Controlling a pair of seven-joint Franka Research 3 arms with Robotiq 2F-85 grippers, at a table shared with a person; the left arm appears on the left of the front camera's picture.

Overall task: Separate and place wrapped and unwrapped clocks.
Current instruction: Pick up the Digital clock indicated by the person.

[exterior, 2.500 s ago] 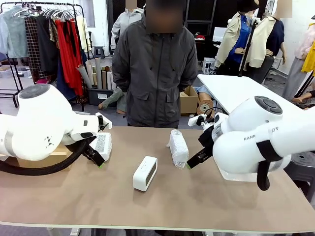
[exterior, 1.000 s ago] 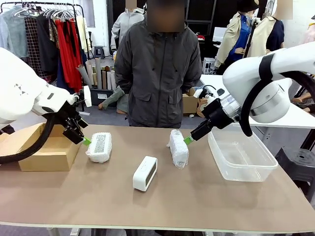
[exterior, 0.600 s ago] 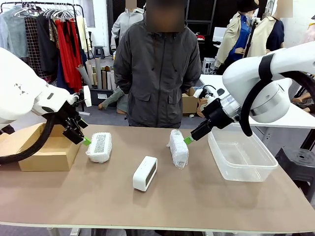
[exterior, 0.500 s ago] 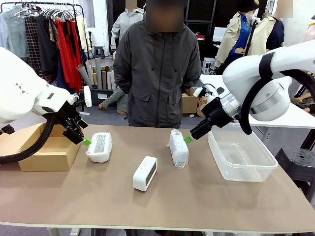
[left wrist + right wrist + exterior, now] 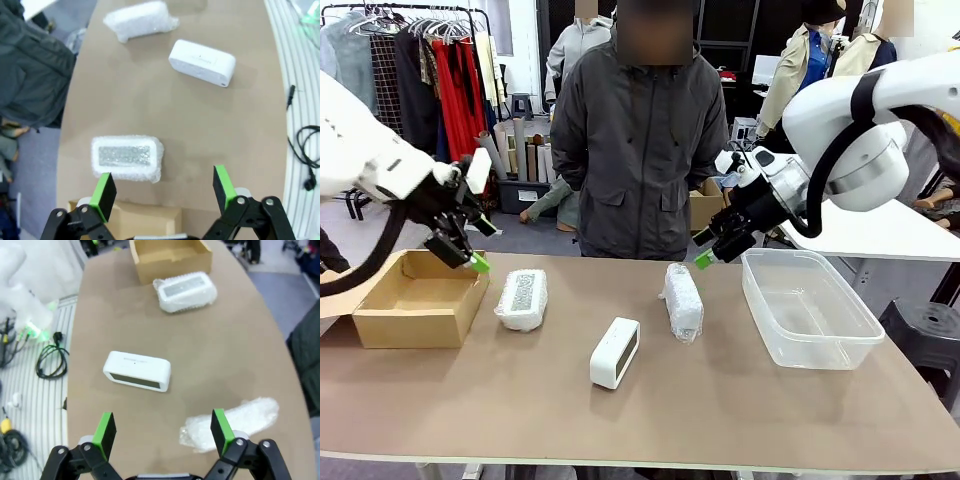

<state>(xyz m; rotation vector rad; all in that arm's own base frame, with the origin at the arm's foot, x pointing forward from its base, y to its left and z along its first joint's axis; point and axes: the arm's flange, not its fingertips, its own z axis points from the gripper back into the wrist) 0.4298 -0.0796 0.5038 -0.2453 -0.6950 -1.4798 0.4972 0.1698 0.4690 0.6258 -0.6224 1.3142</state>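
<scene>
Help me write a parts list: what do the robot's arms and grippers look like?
The left arm and right arm are glossy white and rounded, each with a black cable looping outside. The left gripper and right gripper are black with green pads.

right gripper (image 5: 162, 431) spread wide above the table (image 5: 235, 345); near wrapped clock (image 5: 231, 425) by one pad, bare clock (image 5: 136, 371) farther, far wrapped clock (image 5: 186, 291) beside cardboard box (image 5: 172, 271).

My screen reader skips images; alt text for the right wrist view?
Right gripper, jaws open, hangs over a table: a film-wrapped clock nearest, a bare white clock mid-table, a second wrapped clock beside a cardboard box.
</scene>
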